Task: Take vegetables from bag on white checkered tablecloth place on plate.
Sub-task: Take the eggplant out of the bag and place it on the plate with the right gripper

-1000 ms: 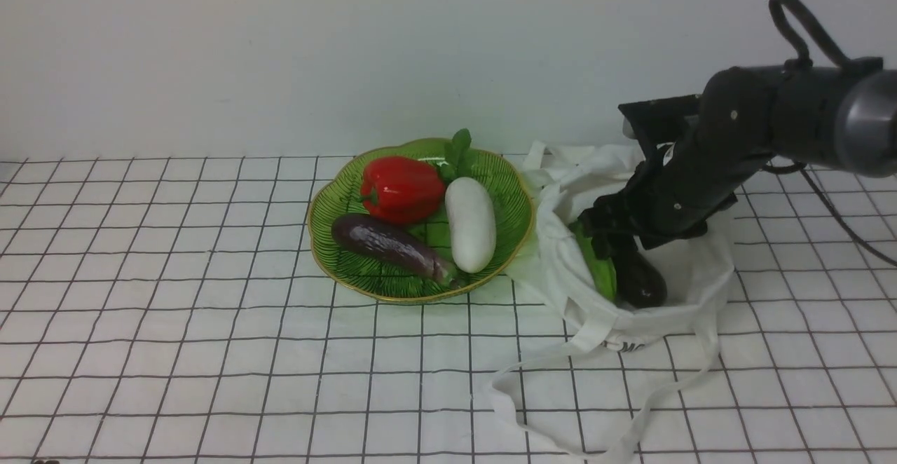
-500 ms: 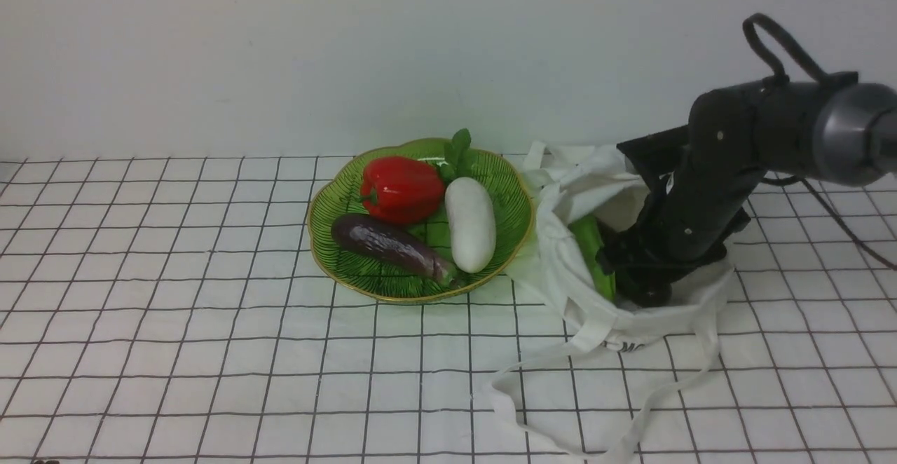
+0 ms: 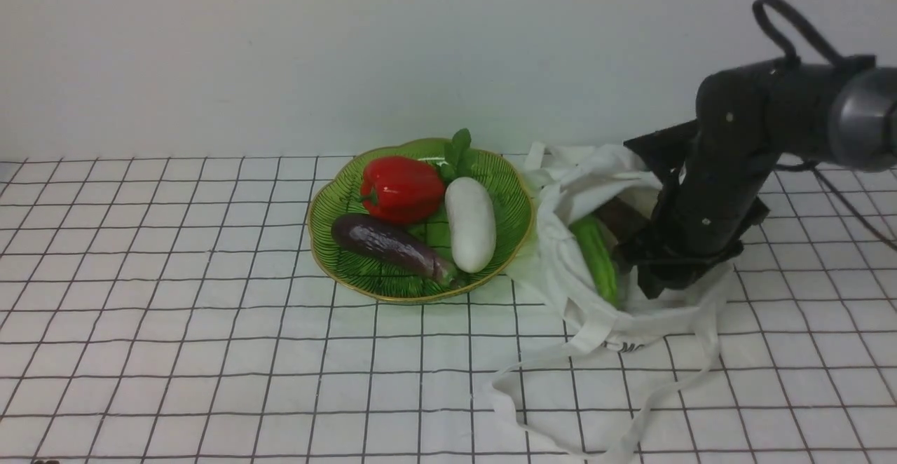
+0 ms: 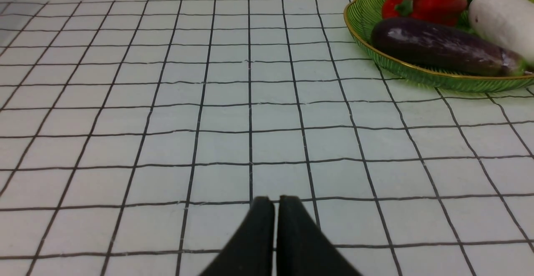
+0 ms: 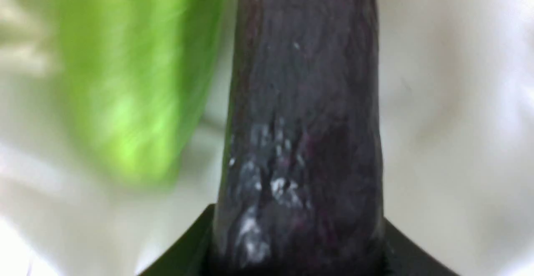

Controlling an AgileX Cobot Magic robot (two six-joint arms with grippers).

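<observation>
Purple eggplant (image 5: 300,101) sits in the bag (image 3: 673,313) toward the right edge of the tablecloth (image 3: 210,352). The right gripper (image 5: 298,242) is half-closed, a jaw pressed on each side. Best lift straight up, clear of cloth folds and gourd (image 3: 596,257), then swing to the plate (image 3: 336,205) near the far edge.
</observation>
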